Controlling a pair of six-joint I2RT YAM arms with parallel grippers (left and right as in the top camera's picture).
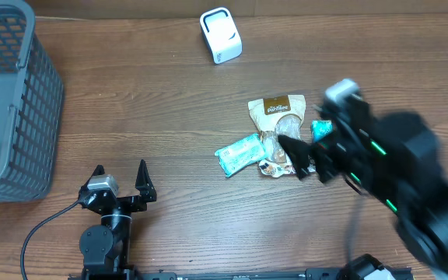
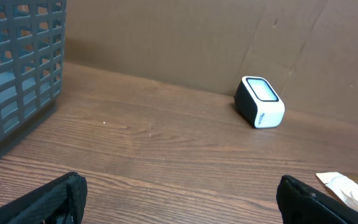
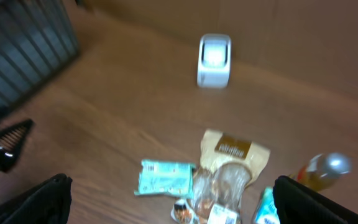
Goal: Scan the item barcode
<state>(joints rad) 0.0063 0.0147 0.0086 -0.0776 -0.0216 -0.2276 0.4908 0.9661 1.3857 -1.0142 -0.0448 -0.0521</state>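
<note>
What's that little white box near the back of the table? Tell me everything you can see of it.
The white box is a small rounded block, seemingly smooth plastic, white in front with a dark side. Its top holds a pale glassy window in a dark frame. It rests on the wooden table near the brown back wall, touched by nothing else.

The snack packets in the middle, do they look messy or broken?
A bit messy: the brown pouch, the teal packet and a clear wrapper lie jumbled together at odd angles. Nothing looks torn or spilled.
</note>
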